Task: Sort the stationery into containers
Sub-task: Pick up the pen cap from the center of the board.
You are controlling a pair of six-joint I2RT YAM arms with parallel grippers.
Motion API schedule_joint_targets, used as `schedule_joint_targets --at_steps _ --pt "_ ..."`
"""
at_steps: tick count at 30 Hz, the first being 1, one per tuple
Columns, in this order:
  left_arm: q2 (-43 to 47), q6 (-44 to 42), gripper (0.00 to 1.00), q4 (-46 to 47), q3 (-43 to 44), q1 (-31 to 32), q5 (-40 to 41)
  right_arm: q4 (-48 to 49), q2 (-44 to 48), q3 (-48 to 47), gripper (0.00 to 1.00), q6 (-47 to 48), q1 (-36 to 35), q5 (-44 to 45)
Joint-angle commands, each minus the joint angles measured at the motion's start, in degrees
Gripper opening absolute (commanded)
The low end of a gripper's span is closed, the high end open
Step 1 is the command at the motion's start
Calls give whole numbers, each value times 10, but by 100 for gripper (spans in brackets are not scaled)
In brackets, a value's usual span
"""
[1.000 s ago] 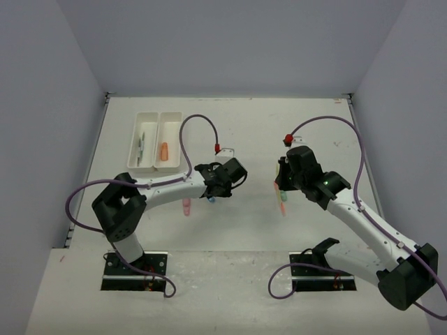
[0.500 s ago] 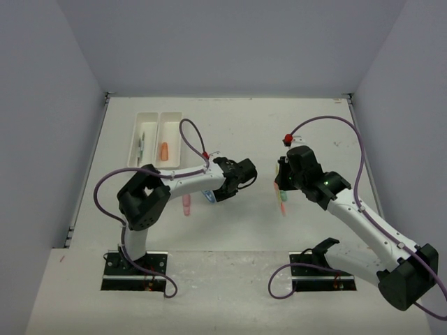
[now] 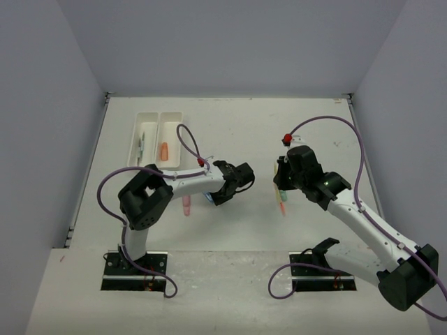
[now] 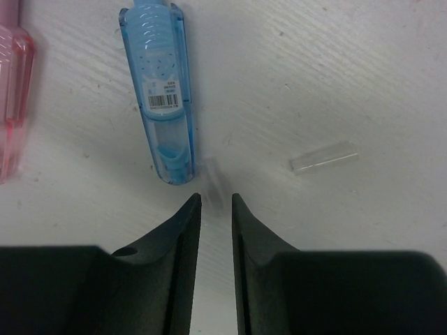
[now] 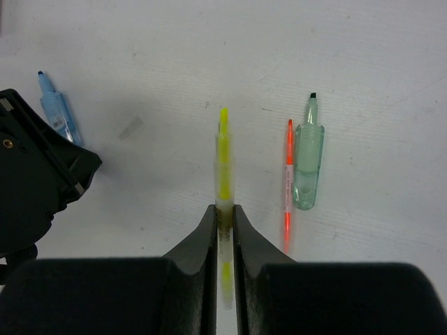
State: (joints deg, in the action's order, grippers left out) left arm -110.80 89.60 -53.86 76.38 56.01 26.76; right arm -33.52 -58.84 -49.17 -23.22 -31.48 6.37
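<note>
My right gripper (image 5: 223, 209) is shut on the barrel of a slim yellow marker (image 5: 223, 160). Right of that marker, an orange pen (image 5: 288, 174) and a green highlighter (image 5: 307, 167) lie on the table. My left gripper (image 4: 216, 199) hangs low over the table, its jaws a narrow gap apart and holding nothing. A small clear cap (image 4: 213, 183) lies at its tips, and a blue highlighter (image 4: 160, 91) and a pink one (image 4: 10, 98) lie just ahead. The two joined white containers (image 3: 159, 115) stand at the back left, with a dark pen (image 3: 141, 145) in one and an orange piece (image 3: 164, 151) in the other.
A second clear cap (image 4: 323, 158) lies to the right of my left gripper's fingers. Purple cables arch over both arms. The two grippers (image 3: 220, 194) (image 3: 281, 188) are near each other mid-table, and grey walls close the table in on three sides.
My left arm has turned its wrist and moved lower beside the blue highlighter. The right arm with the yellow marker has barely moved.
</note>
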Motion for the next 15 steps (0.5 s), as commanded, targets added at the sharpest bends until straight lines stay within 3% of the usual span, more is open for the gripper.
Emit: schedule_joint_targets --at_steps 1,6,13,15 --pt "-4 24 25 5 -15 -2 16 20 0 3 0 9 1 -8" --pt "-11 12 24 29 -26 -5 11 19 -2 2 0 9 1 -9" --pt "-13 -1 1 70 -59 -9 -5 18 8 0 0 11 0 -15" --pt "-2 -6 0 77 -73 -9 -11 21 13 3 0 11 1 -30"
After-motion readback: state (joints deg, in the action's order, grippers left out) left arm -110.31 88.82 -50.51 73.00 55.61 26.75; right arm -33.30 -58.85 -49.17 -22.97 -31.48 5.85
